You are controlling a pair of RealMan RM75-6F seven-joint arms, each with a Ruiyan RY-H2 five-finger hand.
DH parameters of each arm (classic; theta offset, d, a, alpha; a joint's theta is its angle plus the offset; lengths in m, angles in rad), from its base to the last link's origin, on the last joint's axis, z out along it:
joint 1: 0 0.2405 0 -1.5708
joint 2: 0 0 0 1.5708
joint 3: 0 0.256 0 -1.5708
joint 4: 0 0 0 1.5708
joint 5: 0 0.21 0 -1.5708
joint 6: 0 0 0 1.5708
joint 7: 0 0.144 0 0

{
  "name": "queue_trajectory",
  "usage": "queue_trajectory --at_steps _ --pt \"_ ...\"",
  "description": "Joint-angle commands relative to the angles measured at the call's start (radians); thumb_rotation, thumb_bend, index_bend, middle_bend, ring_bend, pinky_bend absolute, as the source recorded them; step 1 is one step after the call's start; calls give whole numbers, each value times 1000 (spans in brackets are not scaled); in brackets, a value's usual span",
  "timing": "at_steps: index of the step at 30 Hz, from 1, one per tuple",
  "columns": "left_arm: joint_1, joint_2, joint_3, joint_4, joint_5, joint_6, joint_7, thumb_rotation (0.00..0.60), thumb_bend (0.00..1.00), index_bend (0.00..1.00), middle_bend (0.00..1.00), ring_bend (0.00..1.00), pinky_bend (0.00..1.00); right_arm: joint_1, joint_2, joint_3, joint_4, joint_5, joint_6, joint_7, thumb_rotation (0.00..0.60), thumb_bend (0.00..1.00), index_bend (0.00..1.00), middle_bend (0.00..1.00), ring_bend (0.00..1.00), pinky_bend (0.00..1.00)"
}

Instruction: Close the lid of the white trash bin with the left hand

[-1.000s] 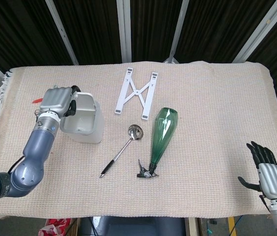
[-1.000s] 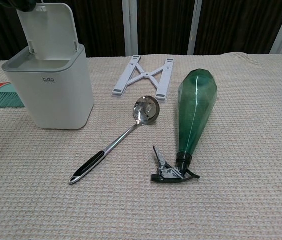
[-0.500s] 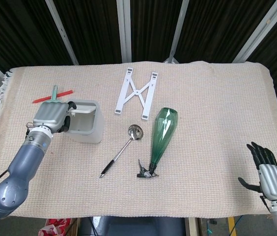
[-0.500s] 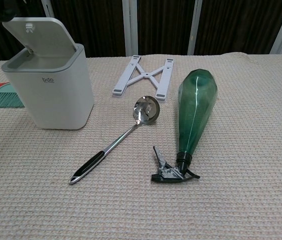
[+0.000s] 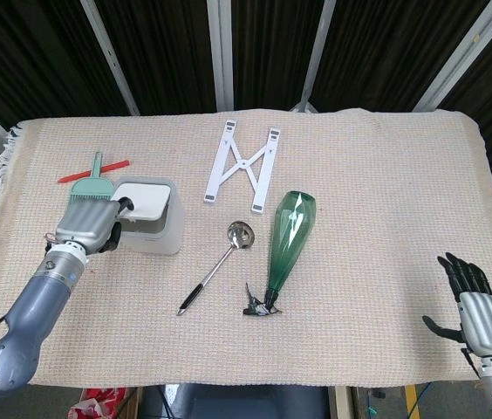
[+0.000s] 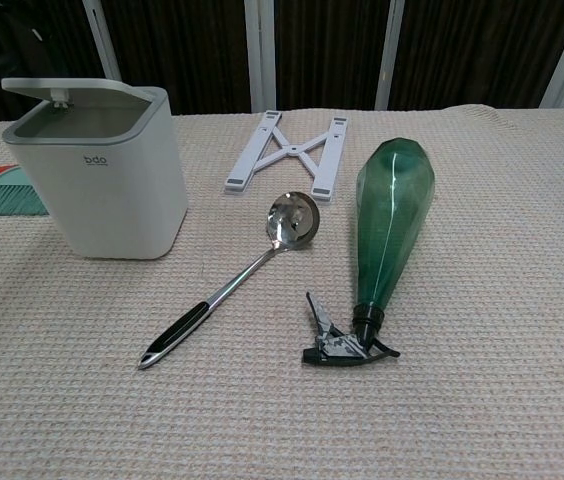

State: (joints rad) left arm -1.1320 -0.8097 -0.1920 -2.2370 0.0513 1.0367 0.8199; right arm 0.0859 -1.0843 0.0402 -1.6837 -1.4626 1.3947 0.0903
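The white trash bin (image 5: pixel 160 229) (image 6: pixel 112 190) stands on the left of the cloth. Its lid (image 5: pixel 143 200) (image 6: pixel 74 88) is still partly open, with a wide gap showing at the bin's left in the chest view. My left hand (image 5: pixel 89 224) is at the bin's left side, back up and holding nothing, with a dark fingertip (image 5: pixel 125 205) at the lid's left edge. The chest view shows this hand's dark fingers at the top left. My right hand (image 5: pixel 475 305) rests far off at the front right corner, fingers spread and empty.
A teal brush (image 5: pixel 90 182) (image 6: pixel 4 194) with a red part lies just behind and left of the bin. A ladle (image 5: pixel 218 266), a green spray bottle (image 5: pixel 288 240) lying on its side and a white folding stand (image 5: pixel 242 164) occupy the middle of the table.
The lid has swung down from upright to partly open. My left hand came down and toward the front with it, uncovering the teal brush. The right hand has not moved.
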Motion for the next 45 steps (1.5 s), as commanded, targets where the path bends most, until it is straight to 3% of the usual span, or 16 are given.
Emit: queue_trajectory --at_steps 1,15,34,42,45 --pt "8 -15 22 -6 21 17 -1 600 702 254 1000 847 936 0 1 1 1 1 -1 2 600 228 0 0 0 0" --pt "33 -82 59 22 111 64 -43 600 702 252 1000 847 936 -1 1 -2 -2 -6 3 -1 600 228 0 0 0 0" --pt "31 -149 99 41 128 79 -42 600 704 253 1000 847 937 -2 2 -1 -3 -6 3 2 600 227 0 0 0 0" --pt "34 -116 65 14 162 103 -81 600 696 238 1000 836 936 -3 3 -2 -4 -8 3 4 600 228 0 0 0 0" --pt "48 -77 34 -21 194 110 -125 600 620 187 938 735 888 -3 4 -2 -4 -7 3 4 600 228 0 0 0 0"
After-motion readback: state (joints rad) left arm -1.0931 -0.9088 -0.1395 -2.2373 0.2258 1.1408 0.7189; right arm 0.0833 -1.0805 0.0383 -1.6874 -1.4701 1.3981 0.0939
